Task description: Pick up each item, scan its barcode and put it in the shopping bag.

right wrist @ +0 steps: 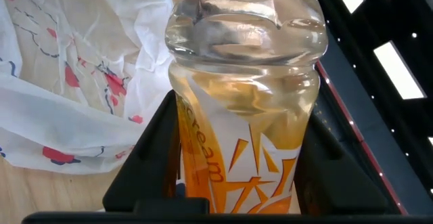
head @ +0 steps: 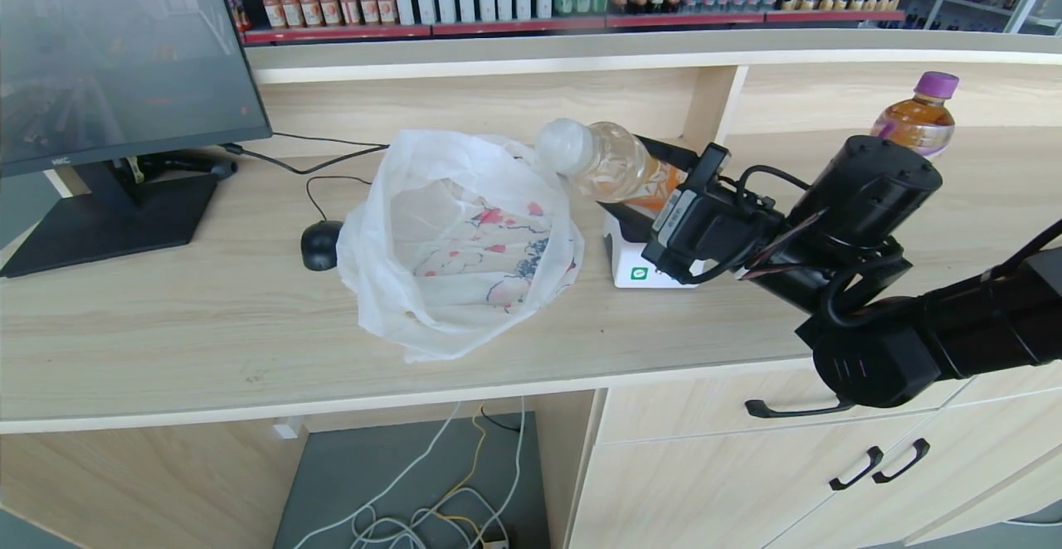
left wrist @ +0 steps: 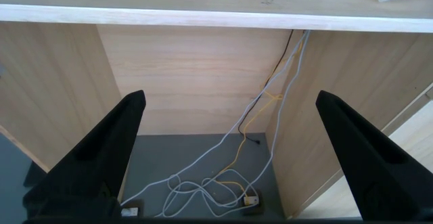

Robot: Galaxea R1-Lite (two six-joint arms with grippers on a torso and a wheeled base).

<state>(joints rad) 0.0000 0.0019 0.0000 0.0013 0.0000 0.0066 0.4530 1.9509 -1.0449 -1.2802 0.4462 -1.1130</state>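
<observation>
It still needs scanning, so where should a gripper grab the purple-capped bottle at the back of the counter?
Probably around the body below its narrowing shoulder, coming level from the front: the purple-capped bottle stands upright near the back panel.

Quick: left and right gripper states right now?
Left gripper: open, holding nothing.
Right gripper: closed on the orange-label bottle.
</observation>
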